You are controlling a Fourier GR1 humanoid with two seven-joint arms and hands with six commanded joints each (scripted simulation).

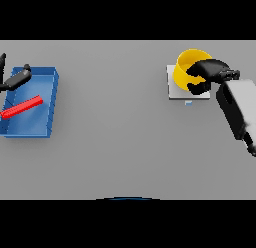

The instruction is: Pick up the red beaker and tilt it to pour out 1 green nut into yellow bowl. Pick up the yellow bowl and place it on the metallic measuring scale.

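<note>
The yellow bowl point(187, 60) stands on the pale square measuring scale point(174, 92) at the far right of the table. My right hand point(210, 69) comes in from the right, its dark fingers curled over the bowl's near right rim and hiding that side. I cannot see inside the bowl. At the far left the red beaker point(21, 108) lies on its side inside a blue bin point(44, 123). Above the bin's far left corner hovers my left hand point(15, 79), fingers loosely spread and holding nothing.
A small blue display point(188, 103) sits at the scale's near edge. My right forearm point(239, 109) slants across the right edge. A wide stretch of grey table lies between the bin and the scale.
</note>
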